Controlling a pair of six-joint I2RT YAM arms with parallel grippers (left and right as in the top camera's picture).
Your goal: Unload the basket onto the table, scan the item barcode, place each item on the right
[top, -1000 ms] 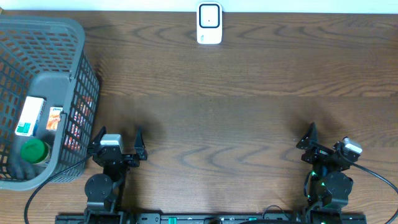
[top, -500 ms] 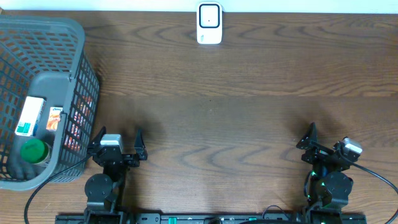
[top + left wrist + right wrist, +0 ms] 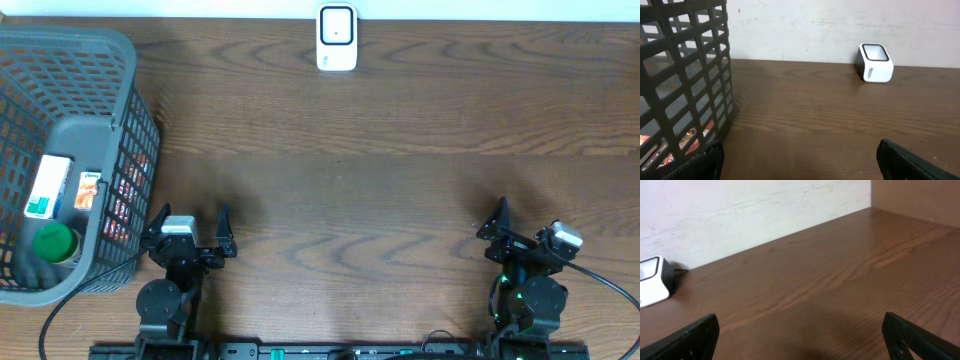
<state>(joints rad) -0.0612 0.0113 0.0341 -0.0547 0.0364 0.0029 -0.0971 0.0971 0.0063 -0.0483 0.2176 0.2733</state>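
Observation:
The white barcode scanner (image 3: 337, 38) stands at the table's far edge, in the middle; it also shows in the left wrist view (image 3: 875, 62) and at the left edge of the right wrist view (image 3: 652, 281). Items lie in the grey mesh basket (image 3: 125, 110) at the left: a white-and-green box (image 3: 48, 186), a small orange box (image 3: 88, 190) and a green round lid (image 3: 52, 241). My left gripper (image 3: 191, 220) rests open by the basket's near right corner, nothing between its fingers (image 3: 700, 162). Open and empty too, my right gripper (image 3: 528, 228) sits at the near right.
The basket wall (image 3: 685, 75) fills the left of the left wrist view, a red-printed packet (image 3: 120, 205) behind its mesh. A pale wall (image 3: 740, 210) runs along the table's far edge. Bare wood (image 3: 350, 200) lies between both grippers and the scanner.

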